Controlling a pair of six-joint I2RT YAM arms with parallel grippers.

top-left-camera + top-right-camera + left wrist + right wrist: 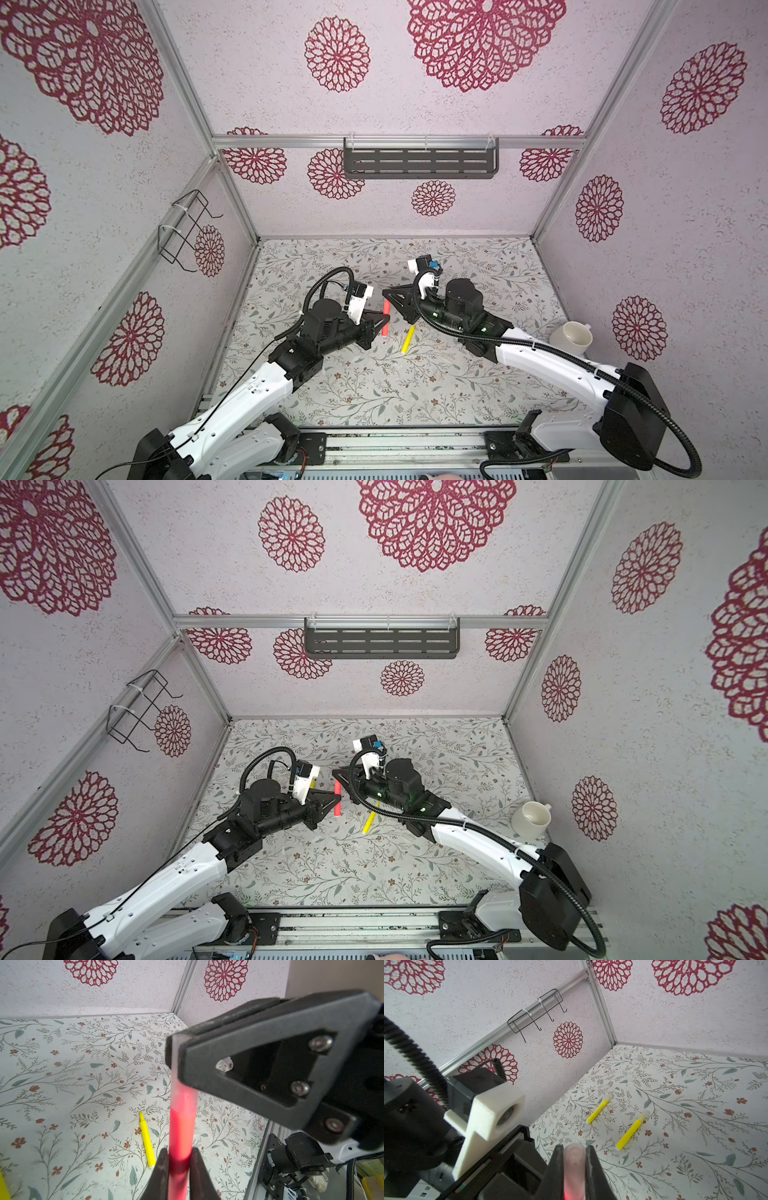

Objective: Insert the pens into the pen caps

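Red-pink pen [386, 318]: mid bench [374, 395], held up off it between the two grippers; point end faces the right gripper.
capping step: pen end is already inside the clear cap [182, 1095]; pink shows only part way up the tube, so I judge it partly seated.
how to do it well: keep pen and cap on one line and push straight along the pen's length. No twisting, no sideways load. Cap is thin plastic, so a hard squeeze may ovalise it and jam the pen. Stop once the cap mouth meets the wider barrel.
left gripper [384, 322]: left of centre in both top views. Fingers drawn in tight on the lower barrel of the red-pink pen, one each side in the left wrist view, no gap against the barrel. Touches nothing else.
right gripper [386, 293]: reaches across to the middle, just beyond the left gripper. Fingers pinched on the clear cap, flat against both sides in the right wrist view, pink glow inside the tube.
loose yellow pen [408, 339]: flat on the bench just right of the grippers, uncapped, untouched.
other yellows: right wrist view shows a bare yellow pen [599, 1110] and, near it, a hazy-ended yellow pen [631, 1132], maybe capped, cannot tell. One shows partly, behind the left gripper, in the top right view.
white cup [573, 337]: far right edge, well apart, not in play.
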